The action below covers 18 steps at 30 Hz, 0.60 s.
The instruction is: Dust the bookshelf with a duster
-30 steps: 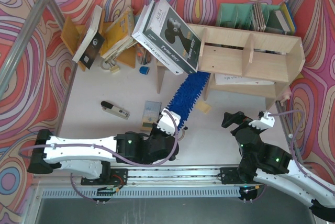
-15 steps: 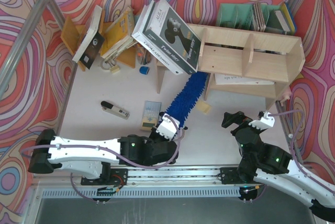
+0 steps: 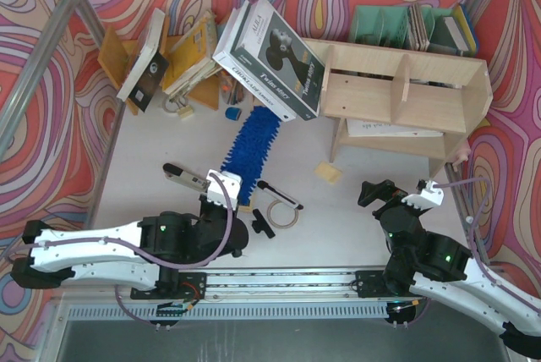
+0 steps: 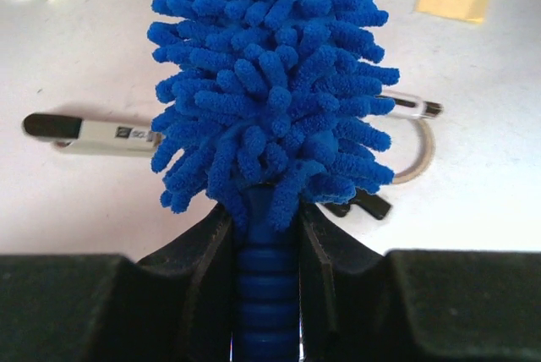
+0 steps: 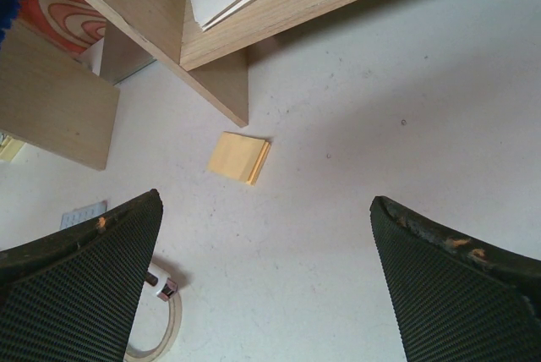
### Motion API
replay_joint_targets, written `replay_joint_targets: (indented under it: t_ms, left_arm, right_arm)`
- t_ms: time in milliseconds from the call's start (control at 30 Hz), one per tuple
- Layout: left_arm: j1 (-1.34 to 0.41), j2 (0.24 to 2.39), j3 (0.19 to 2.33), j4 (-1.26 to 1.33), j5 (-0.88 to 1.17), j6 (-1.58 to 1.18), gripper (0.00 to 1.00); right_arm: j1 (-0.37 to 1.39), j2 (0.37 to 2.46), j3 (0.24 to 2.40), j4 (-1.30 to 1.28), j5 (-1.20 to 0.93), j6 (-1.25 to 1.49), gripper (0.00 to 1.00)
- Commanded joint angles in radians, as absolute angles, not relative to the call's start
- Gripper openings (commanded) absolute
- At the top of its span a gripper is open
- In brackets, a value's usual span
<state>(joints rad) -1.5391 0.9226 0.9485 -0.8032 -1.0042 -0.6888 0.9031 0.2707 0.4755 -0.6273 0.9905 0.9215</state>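
Bright blue fluffy chenille duster (image 3: 248,150) has slid back leftward, out from under the pale plywood bookshelf (image 3: 397,91), so that sweep looks finished; its bristly head hovers above the white table (image 3: 152,146), ribbed handle clenched in the left gripper (image 4: 266,227), right gripper (image 3: 376,191) spread wide, empty
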Motion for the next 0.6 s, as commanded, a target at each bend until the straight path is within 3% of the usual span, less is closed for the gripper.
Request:
replay_joint_targets:
  t_ms: [0, 200, 567]
  left_arm:
    - [-1.474, 0.921, 0.941, -0.974, -1.129, -0.871, 0.0]
    - [-1.376, 0.962, 0.883, -0.974, -0.979, -0.894, 0.0]
    - [-1.372, 1.102, 0.787, -0.753, -0.702, -0.815, 0.0]
  right_arm:
    - [0.908, 0.281, 0.471, -0.637, 1.012, 0.928, 0.99]
    - [0.907, 0.288, 0.473, -0.638, 1.012, 0.927, 0.99]
    - [0.908, 0.284, 0.474, -0.643, 1.012, 0.932, 0.99]
